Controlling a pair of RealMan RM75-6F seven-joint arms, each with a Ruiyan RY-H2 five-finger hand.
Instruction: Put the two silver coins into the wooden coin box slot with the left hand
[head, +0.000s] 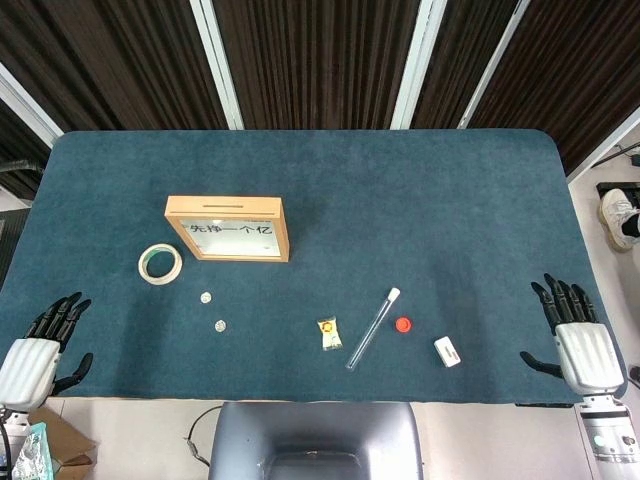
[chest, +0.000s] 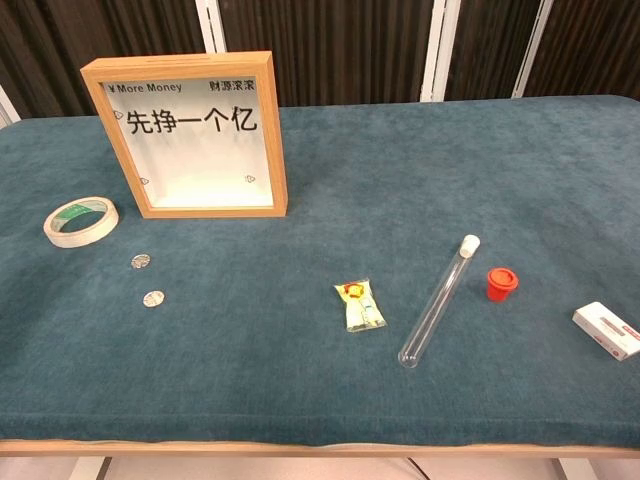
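Two silver coins (head: 213, 311) lying untouched below wooden coin box (head: 228, 228); left hand (head: 40, 350) hovering, fingers spread empty, needing precise thumb-and-finger pinch on nearest coin.

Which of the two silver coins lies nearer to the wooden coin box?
The farther coin, nearest the tape roll; the other coin lies closer to the table's front edge.

Chest view: both hands out of frame; white box (chest: 607, 330) clipped by right edge. Head view: coin faces (head: 206, 297) too small to read; left hand (head: 40, 350) wrist cut at frame edge.
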